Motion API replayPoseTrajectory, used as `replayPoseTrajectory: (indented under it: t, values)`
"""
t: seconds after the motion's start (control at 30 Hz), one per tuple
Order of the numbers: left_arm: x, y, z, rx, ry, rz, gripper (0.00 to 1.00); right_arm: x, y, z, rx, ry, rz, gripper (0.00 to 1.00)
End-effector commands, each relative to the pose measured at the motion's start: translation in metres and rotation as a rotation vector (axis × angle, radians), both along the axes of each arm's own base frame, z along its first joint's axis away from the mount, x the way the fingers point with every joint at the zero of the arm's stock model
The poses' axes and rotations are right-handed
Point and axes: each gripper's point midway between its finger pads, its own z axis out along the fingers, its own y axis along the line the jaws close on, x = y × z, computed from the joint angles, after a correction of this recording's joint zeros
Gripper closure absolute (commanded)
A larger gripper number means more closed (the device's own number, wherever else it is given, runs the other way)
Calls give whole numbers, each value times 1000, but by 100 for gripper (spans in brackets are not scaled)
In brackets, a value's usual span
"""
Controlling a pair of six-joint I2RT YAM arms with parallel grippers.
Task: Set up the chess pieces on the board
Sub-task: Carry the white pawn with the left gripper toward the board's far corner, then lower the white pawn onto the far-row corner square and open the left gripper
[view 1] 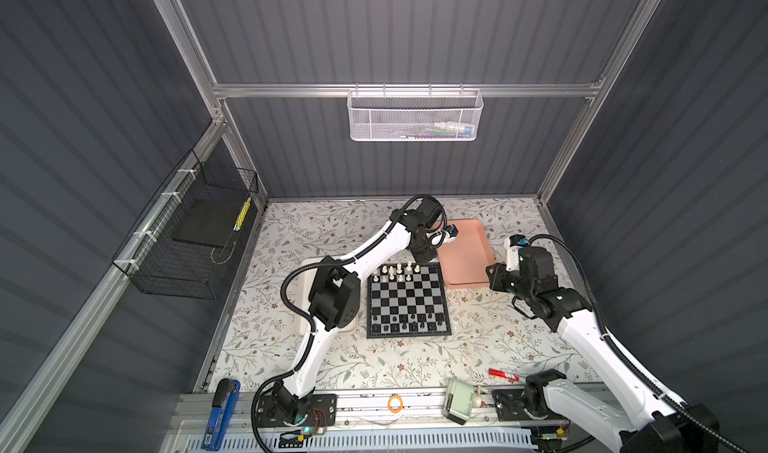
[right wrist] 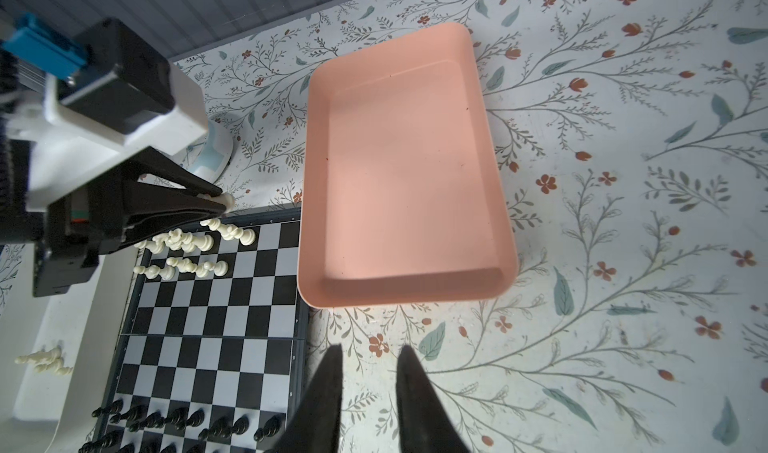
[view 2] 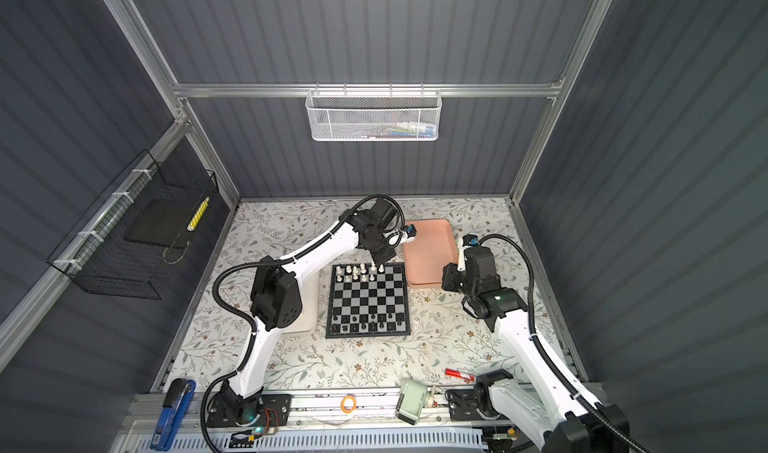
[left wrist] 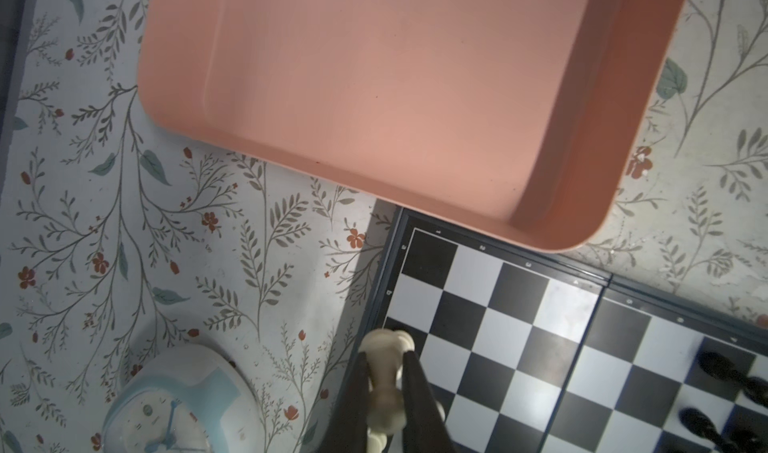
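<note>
While the desk carries everything, take the board as landmark: it sits mid-desk, the pink tray touching its far right corner and a white tray along its left edge. The pink tray looks bare. A few cream pieces lie in the white tray.

Left arm reaches over the board's far edge. Left claw is clamped narrow on a cream piece, held just above the far edge squares near the corner by the pink tray. Right claw hovers off the board's right side, beside the pink tray, jaws a little apart and holding nothing.

Cream pieces are bunched on the far two rows, some crowded and leaning; black pieces fill the near two rows.

Risks, judged: the held piece sits skewed between the jaws, so on release it may tip or land off-square. Neighbours stand close, so claw fingers coming down could knock them over. The pink tray's rim is near that corner; a sideways drift could bump it and shift the board.
</note>
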Motion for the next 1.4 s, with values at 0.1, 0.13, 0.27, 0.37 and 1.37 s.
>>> replayPoseTrajectory:
  t: [0.1, 0.13, 0.27, 0.37, 1.37]
  values:
    - [-8, -19, -14, -20, 35, -14, 87, -8, -8, -5, -21, 12, -20, 73]
    - [-8, -21, -17, -19, 36, -15, 87, -9, -8, -5, -22, 12, -20, 73]
    - [-11, -25, -25, -12, 48, -21, 87, -10, -8, -7, -24, 12, -21, 73]
    - [-11, -26, -31, -7, 52, -20, 87, -11, -9, -9, -24, 16, -21, 73]
    - [-10, -27, -56, 30, 65, -25, 85, -11, -9, -18, -36, 38, -17, 73]
